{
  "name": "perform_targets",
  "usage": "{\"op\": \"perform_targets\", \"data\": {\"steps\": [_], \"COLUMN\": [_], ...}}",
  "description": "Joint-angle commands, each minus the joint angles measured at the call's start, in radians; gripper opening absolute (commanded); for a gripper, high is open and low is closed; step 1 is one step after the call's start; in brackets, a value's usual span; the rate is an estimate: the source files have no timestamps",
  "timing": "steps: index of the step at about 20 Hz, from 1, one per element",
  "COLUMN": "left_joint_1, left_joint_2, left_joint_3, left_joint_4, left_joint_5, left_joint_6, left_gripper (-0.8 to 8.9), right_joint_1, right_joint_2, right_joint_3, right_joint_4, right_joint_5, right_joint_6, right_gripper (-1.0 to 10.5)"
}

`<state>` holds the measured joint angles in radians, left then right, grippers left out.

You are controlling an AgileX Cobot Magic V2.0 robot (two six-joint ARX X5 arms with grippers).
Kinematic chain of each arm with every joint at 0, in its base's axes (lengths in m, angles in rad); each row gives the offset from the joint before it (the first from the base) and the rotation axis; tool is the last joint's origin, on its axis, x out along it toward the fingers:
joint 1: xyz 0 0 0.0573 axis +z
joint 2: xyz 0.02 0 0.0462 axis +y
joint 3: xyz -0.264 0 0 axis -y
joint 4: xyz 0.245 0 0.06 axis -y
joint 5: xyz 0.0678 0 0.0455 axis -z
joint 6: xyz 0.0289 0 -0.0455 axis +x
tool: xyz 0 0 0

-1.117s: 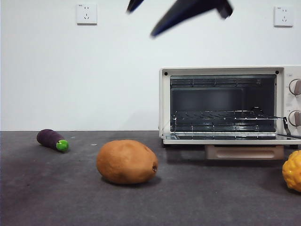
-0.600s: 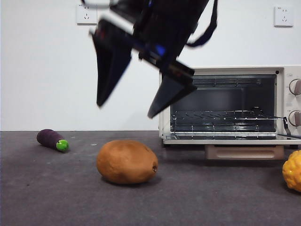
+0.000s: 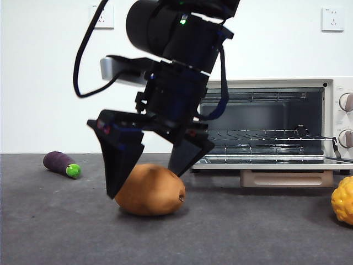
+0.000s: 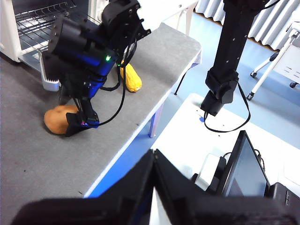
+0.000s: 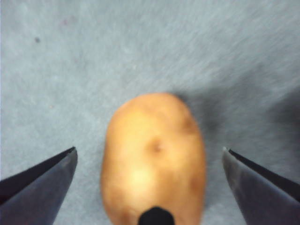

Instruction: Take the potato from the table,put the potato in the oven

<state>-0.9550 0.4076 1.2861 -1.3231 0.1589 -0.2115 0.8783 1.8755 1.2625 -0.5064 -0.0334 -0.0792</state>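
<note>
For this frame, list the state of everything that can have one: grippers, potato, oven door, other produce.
Right gripper: open, fingers straddling the potato, not closed on it.
Left gripper: shut, parked off the table's edge.
Potato: lying on its side on the table, not lifted.
Oven: door open, wire rack bare.
Eggplant: lying on the table.
Yellow fruit: resting on the table.

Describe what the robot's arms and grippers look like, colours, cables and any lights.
The right gripper is matte black, with two flat wedge-shaped jaws tapering to points. A grey camera block sits on its wrist, black cables loop beside it, and a small green light glows there. The left gripper is black too.
</note>
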Motion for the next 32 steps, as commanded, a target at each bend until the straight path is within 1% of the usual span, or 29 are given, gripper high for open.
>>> {"op": "perform_targets", "data": {"steps": [1,2,3,4,5,6,7,9,11,15,17,18,20,23,25,26,28,29,32], "left_joint_1": [-0.002,-0.002,-0.002,-0.002,-0.002,-0.002,-0.002,-0.002,-0.002,-0.002,-0.002,-0.002,-0.002,-0.002,-0.002,-0.002,-0.002,-0.002,-0.002], "left_joint_2": [-0.007,-0.007,-0.007,-0.007,-0.007,-0.007,-0.007,-0.007,-0.007,-0.007,-0.007,-0.007,-0.007,-0.003,0.005,0.013,0.033,0.04,0.076], "left_joint_3": [-0.006,-0.006,-0.006,-0.006,-0.006,-0.006,-0.006,-0.006,-0.006,-0.006,-0.006,-0.006,-0.006,-0.006,-0.006,-0.006,-0.006,-0.006,-0.006], "left_joint_4": [0.004,0.004,0.004,0.004,0.004,0.004,0.004,0.004,0.004,0.004,0.004,0.004,0.004,0.004,0.004,0.005,0.004,0.005,0.005], "left_joint_5": [-0.003,-0.003,-0.003,-0.003,-0.003,-0.003,-0.003,-0.003,-0.003,-0.008,-0.043,-0.067,-0.105,-0.2,-0.273,-0.31,-0.377,-0.397,-0.397], "left_joint_6": [-0.008,-0.008,-0.007,-0.008,-0.007,-0.007,-0.007,-0.006,-0.006,-0.006,-0.006,-0.006,-0.01,-0.024,-0.024,-0.023,-0.016,-0.013,0.001], "left_gripper": [-0.05,-0.05,-0.05,-0.05,-0.05,-0.05,-0.05,-0.05,-0.05,-0.05,-0.05,-0.05,-0.05,-0.05,-0.05,-0.05,-0.05,-0.05,-0.05], "right_joint_1": [0.008,0.014,0.018,0.021,0.026,0.028,0.031,0.032,0.031,0.031,0.03,0.03,0.03,0.03,0.023,0.013,-0.005,-0.01,-0.021], "right_joint_2": [0.027,0.033,0.033,0.033,0.033,0.033,0.032,0.031,0.031,0.031,0.031,0.031,0.031,0.031,0.03,0.018,-0.01,-0.039,-0.176], "right_joint_3": [0.003,0.003,0.003,0.003,0.003,0.003,0.003,0.021,0.087,0.292,0.404,0.454,0.543,0.625,0.632,0.623,0.603,0.579,0.439], "right_joint_4": [-0.008,-0.017,-0.027,-0.035,-0.042,-0.043,-0.042,-0.063,-0.148,-0.366,-0.466,-0.507,-0.594,-0.774,-0.871,-0.872,-0.872,-0.872,-0.872], "right_joint_5": [-0.019,-0.015,-0.014,-0.014,-0.014,-0.015,-0.011,-0.011,-0.011,-0.011,-0.005,0.017,0.113,0.333,0.449,0.457,0.407,0.401,0.433], "right_joint_6": [0.008,0.02,0.03,0.034,0.04,0.056,0.08,0.157,0.219,0.225,0.225,0.225,0.222,0.218,0.23,0.255,0.268,0.277,0.281], "right_gripper": [6.3,6.0,4.9,3.6,1.9,0.9,1.0,1.0,1.0,1.0,1.0,1.0,1.0,1.0,1.0,1.0,1.0,1.0,1.0]}}
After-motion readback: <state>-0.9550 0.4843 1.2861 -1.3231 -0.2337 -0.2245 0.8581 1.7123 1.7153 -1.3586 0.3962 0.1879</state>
